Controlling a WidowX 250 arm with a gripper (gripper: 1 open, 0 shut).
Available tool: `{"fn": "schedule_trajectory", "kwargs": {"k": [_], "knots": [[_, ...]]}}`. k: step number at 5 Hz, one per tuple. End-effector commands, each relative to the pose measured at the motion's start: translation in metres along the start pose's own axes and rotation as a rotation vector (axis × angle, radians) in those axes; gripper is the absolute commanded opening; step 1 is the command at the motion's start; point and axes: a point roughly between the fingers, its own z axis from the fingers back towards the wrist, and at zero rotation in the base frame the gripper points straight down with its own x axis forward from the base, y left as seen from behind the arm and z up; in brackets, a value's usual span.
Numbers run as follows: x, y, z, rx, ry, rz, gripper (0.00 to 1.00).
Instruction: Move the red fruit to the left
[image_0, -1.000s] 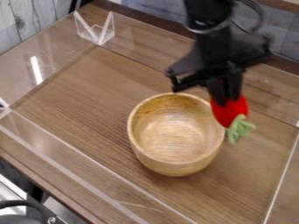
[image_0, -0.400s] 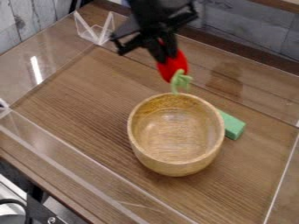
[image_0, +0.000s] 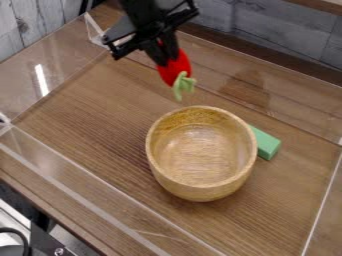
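Note:
The red fruit (image_0: 173, 69) hangs in the air above the wooden table, its light green leafy cap (image_0: 182, 87) pointing down. My gripper (image_0: 168, 62) is shut on it, gripping its upper red part from above. The black arm reaches in from the top of the view. Fruit and gripper are up and to the left of the wooden bowl (image_0: 201, 152), clear of its rim.
A flat green block (image_0: 266, 144) lies on the table by the bowl's right side. Clear plastic walls (image_0: 54, 70) fence the wooden tabletop (image_0: 94, 120), with a folded clear piece (image_0: 107, 32) at the back left.
My gripper has carried the red fruit from the bowl's right side up and leftward across the view. The green block, hidden before, now shows beside the bowl.

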Motion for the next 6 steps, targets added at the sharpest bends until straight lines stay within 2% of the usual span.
{"fn": "schedule_trajectory", "kwargs": {"k": [1, 2, 3, 6], "knots": [[0.031, -0.001, 0.007, -0.021, -0.095, 0.067, 0.0], [0.051, 0.007, 0.002, -0.01, -0.142, 0.129, 0.0], [0.059, 0.005, 0.005, -0.009, -0.161, 0.145, 0.0], [0.053, -0.012, 0.012, 0.006, -0.198, 0.176, 0.0]]}}
